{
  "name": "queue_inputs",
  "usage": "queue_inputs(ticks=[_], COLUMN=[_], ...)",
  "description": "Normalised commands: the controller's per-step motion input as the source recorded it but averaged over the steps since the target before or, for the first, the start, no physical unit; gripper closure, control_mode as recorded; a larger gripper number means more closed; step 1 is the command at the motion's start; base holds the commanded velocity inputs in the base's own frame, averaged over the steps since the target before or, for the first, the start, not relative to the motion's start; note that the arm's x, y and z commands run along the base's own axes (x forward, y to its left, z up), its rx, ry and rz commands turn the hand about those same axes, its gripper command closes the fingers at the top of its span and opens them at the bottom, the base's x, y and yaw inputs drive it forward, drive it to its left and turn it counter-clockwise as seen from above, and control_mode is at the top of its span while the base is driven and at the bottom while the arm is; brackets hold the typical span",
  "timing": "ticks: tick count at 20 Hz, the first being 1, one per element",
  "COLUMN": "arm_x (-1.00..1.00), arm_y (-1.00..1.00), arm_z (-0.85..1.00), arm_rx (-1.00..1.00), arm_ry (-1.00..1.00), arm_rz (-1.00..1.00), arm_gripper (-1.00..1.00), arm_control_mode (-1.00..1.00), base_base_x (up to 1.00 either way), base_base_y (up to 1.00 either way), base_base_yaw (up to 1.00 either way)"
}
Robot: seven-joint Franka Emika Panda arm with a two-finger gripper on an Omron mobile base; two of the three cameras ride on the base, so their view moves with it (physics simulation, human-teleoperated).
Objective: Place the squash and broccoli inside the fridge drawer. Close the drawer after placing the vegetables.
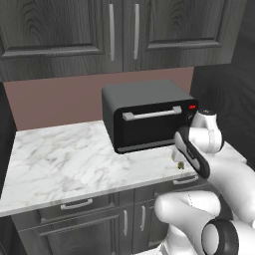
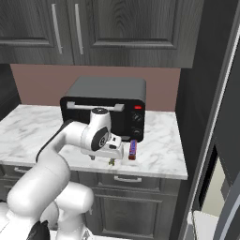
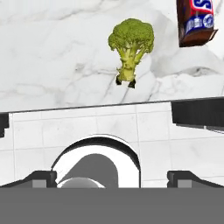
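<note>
Gripper: the gripper (image 3: 112,177) is nearest the hand camera, its two dark fingertips (image 3: 41,178) set wide apart with nothing between them; released. In the right base view it (image 2: 101,160) hangs at the counter's front edge, pointing down.
Broccoli: the broccoli (image 3: 131,46) stands on the marble counter (image 1: 64,159), close to the front edge, crown up in the hand view and stem toward the edge. In the left base view it (image 1: 180,166) peeks out just beside the arm's wrist; in the right base view it (image 2: 111,162) sits just below the hand. The fingers are apart from it, not touching.
Bar: a purple bar (image 3: 195,21) lies on the counter near the broccoli, apart from it; in the right base view it (image 2: 133,149) is in front of the oven's knobs.
Oven: a black toaster oven (image 1: 147,114) sits toward the back of the counter, door shut; contents cannot be told.
Cabinets: dark wall cabinets (image 1: 89,30) above and base cabinets (image 1: 84,224) below, all shut.
Edges: the counter's front edge runs across the hand view just under the broccoli stem; pale tiled floor (image 3: 87,127) shows past it.
Open room: the left stretch of counter lies bare, from the oven to the wall. A tall dark panel (image 2: 206,93) bounds the counter's right end.
</note>
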Motion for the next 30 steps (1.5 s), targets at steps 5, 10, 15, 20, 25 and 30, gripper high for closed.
queue_inputs(ticks=[5,10,15,20,25,30], arm_x=[0.38,0.46,0.46,0.47,0.35,0.30], arm_y=[0.00,-0.02,-0.04,-0.05,-0.02,0.00], arm_z=[-0.31,-0.23,-0.29,-0.39,-0.31,-0.24], arm_rx=[0.00,0.00,0.00,0.00,0.00,0.00], arm_ry=[-0.03,0.00,0.00,0.00,0.00,0.00], arm_rz=[0.00,0.00,0.00,0.00,0.00,0.00], arm_gripper=[-1.00,-1.00,-1.00,-1.00,-1.00,-1.00], arm_control_mode=[-1.00,-1.00,-1.00,-1.00,-1.00,-1.00], base_base_x=[0.00,0.00,0.00,0.00,0.00,0.00], base_base_y=[0.00,0.00,0.00,0.00,0.00,0.00], base_base_yaw=[0.00,0.00,0.00,0.00,0.00,0.00])
